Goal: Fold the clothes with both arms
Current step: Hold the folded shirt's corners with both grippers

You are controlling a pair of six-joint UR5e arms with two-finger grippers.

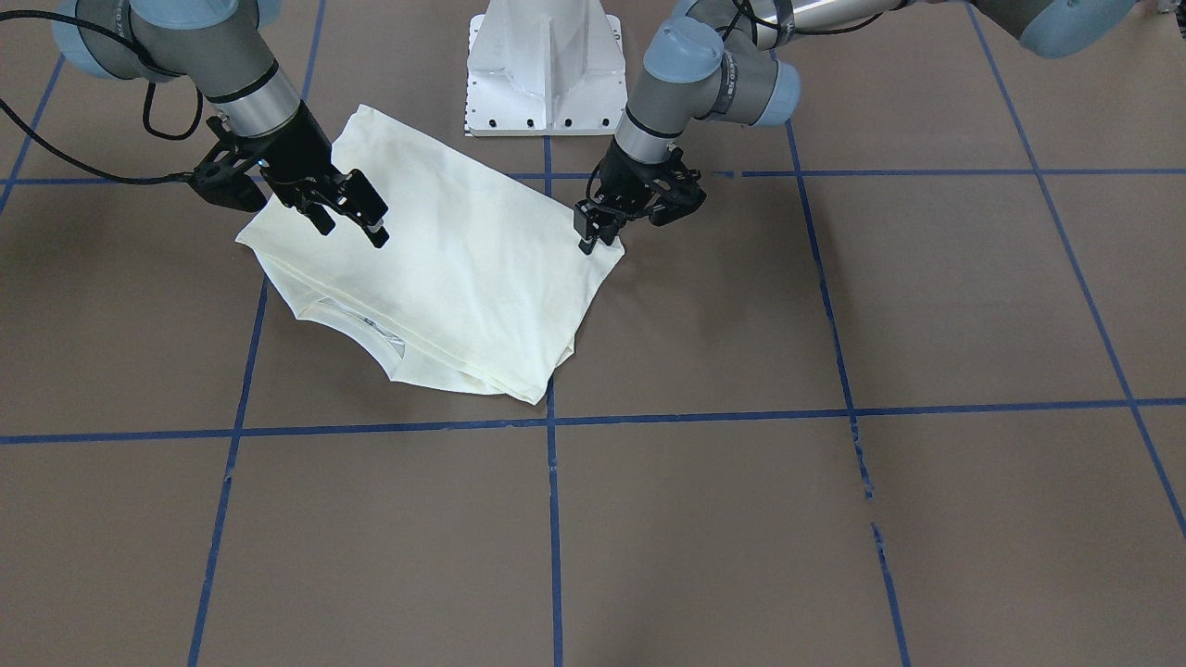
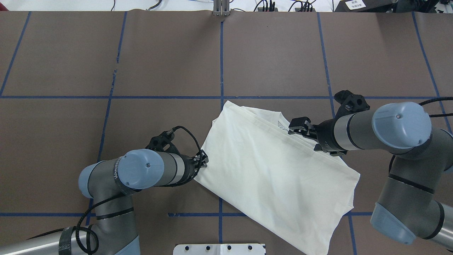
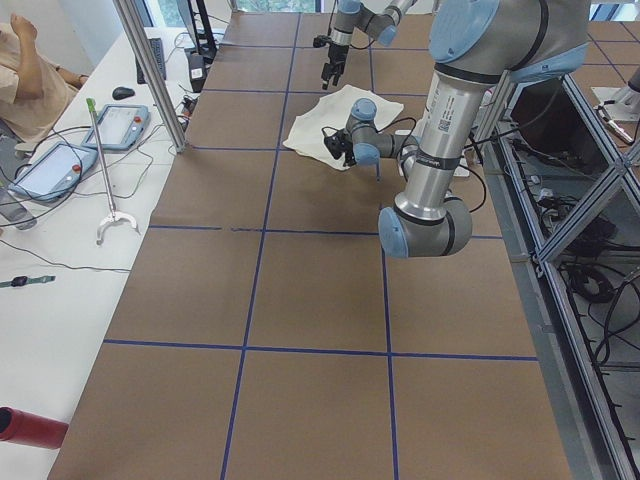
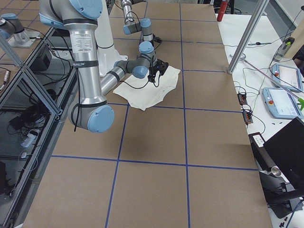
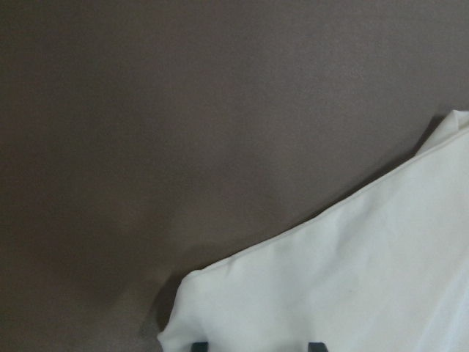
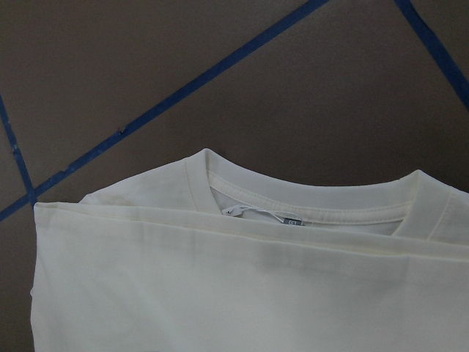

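The cream shirt [image 1: 463, 269] lies folded on the brown table, plain side up, near the robot's base; it also shows in the overhead view [image 2: 276, 173]. Its collar [image 6: 293, 198] and label peek out from under the folded layer in the right wrist view. My left gripper [image 1: 593, 232] is half open low at the shirt's corner at its side edge [image 2: 203, 161]; the left wrist view shows that corner [image 5: 220, 293] between its two fingertips. My right gripper [image 1: 352, 218] is open well above the shirt near the collar end [image 2: 295, 127]. Neither holds cloth.
The white pedestal base [image 1: 542, 65] stands right behind the shirt. Blue tape lines [image 1: 552, 519] grid the brown table. A side bench with teach pendants [image 3: 50, 165], cables and a metal post [image 3: 150, 75] runs along the far edge from the robot.
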